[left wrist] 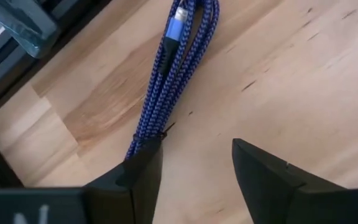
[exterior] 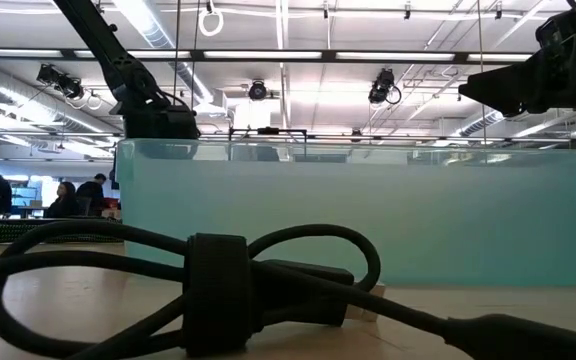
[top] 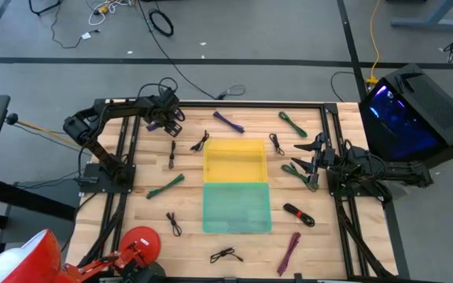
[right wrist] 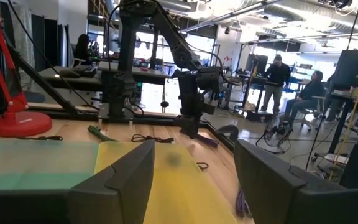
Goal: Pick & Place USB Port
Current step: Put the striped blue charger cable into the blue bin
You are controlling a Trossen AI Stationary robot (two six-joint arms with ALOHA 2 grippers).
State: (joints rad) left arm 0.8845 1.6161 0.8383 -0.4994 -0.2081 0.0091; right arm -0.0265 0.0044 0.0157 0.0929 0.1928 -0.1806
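Risk at the far left: left gripper (left wrist: 194, 171), fingers spread, sits off-centre over the blue braided USB cable (left wrist: 174, 68), one finger (left wrist: 138, 171) on the bundle's end, so closing may nudge it away. Yellow bin (top: 234, 159) lies centre. Right gripper (right wrist: 194, 171) waits, spread, empty.

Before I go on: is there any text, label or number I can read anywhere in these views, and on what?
None can be read.
Left gripper: pale marks on its housing at the left wrist view's bottom edge, cut off, unreadable.
Blue braided cable, yellow bin, green bin: no visible print.
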